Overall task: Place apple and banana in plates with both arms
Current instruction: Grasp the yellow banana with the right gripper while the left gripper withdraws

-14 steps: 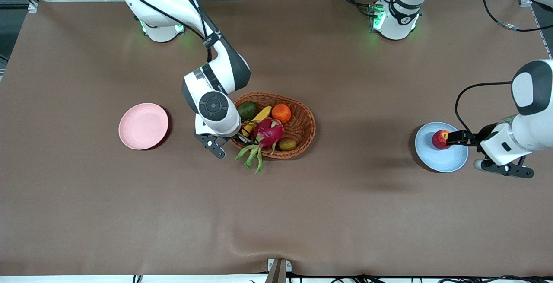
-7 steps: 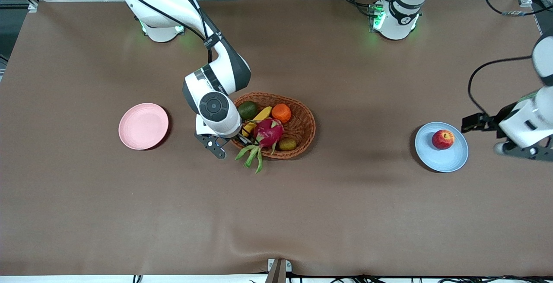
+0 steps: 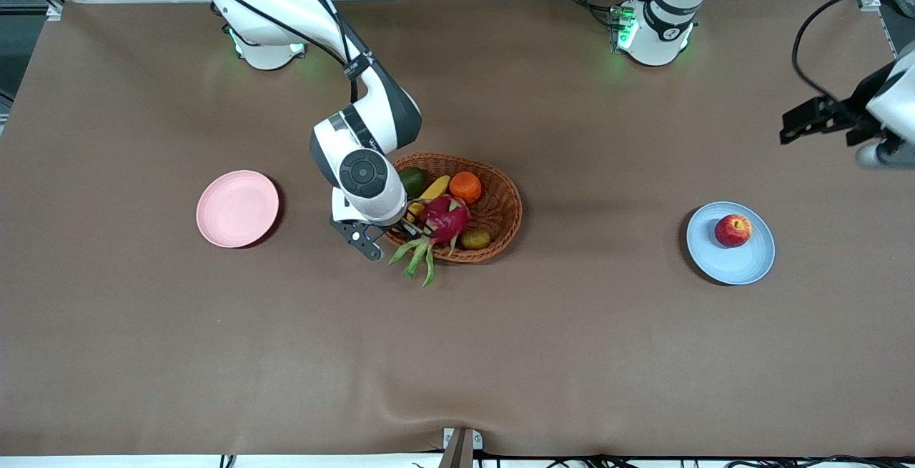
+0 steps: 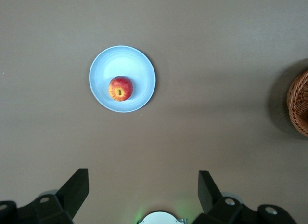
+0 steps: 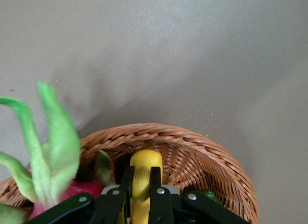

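Inside the basket [image 5: 192, 147], right gripper [image 5: 141, 183] pinches banana [image 5: 144, 168].

Worktop [image 3: 457, 354]: wide brown sheet covering the whole surface, with a slight wrinkle near the middle of the edge closest to the front camera.
Pink plate [image 3: 237, 208]: lies flat on the worktop toward the right arm's end, well apart from the basket.
Basket [image 3: 500, 214]: oval brown wicker, sits on the worktop near the middle, between the two plates.
Blue plate [image 3: 743, 261]: lies flat on the worktop toward the left arm's end, well apart from the basket.
Arm bases [image 3: 654, 39]: both stand on the worktop along its edge farthest from the front camera, lit green.
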You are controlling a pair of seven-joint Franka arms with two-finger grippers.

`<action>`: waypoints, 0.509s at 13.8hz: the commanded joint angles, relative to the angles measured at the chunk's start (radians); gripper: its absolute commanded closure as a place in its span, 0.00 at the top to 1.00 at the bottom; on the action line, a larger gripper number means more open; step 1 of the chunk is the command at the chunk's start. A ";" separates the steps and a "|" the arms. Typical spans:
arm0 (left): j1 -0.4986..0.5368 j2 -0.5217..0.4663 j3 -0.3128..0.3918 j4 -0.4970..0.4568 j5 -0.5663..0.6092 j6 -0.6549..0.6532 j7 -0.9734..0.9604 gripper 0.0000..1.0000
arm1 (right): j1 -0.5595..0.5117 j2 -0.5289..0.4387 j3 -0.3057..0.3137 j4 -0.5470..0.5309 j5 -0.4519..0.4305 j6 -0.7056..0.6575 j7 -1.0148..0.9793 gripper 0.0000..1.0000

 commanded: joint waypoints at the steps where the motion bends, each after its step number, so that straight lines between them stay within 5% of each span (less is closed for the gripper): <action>1: -0.012 -0.062 0.059 -0.015 -0.025 -0.011 0.060 1.00 | 0.010 0.007 -0.007 0.038 0.007 -0.006 0.003 0.00; 7: -0.012 -0.161 0.089 -0.099 -0.018 -0.020 0.092 1.00 | 0.002 -0.043 -0.009 0.062 -0.005 -0.091 -0.009 0.00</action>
